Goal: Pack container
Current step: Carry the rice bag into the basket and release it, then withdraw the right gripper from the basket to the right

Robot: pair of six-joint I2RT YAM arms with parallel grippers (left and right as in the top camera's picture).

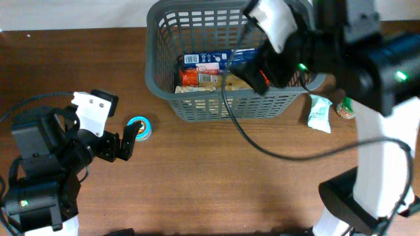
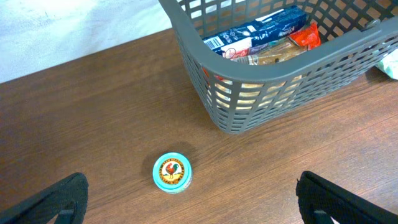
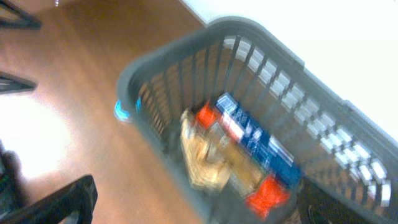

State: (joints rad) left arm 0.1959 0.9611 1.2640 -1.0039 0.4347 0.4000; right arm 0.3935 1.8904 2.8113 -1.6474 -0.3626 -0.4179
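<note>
Your worktop is brown wood grain, with a white surface beyond its far edge. The container (image 1: 197, 108), a single dark grey slotted basket, stands at the far middle of the worktop with a long wall facing the near side.

Your left gripper (image 1: 131, 141) sits at the near left and points right. The container lies up and to its right, well apart from it. In the left wrist view its fingers (image 2: 59, 202) are spread wide, out at the two bottom corners, with nothing held between them. One round blue tin (image 1: 139, 128) with a rooster on the lid lies on the worktop just ahead of this gripper.

Your right gripper (image 1: 252, 73) hangs over the right half of the container, inside the outline of the rim in the overhead view. It is well above the container. The right wrist view is blurred, but one finger (image 3: 59, 202) stands far out at the lower left corner, so the gripper reads as spread, and nothing shows in its grasp. The container fills most of that view, directly ahead of the gripper.

Inside the container you can count one blue-and-white packet (image 1: 210, 61) along the far side, one tan packet (image 1: 197, 88) with red-orange ends beside it and one cream packet on the near side. Anything beneath them is hidden.

Right of the container lies one mint-green packet (image 1: 320, 113). Just beyond it is one small red-and-green item (image 1: 346, 109), partly covered by the right arm.
</note>
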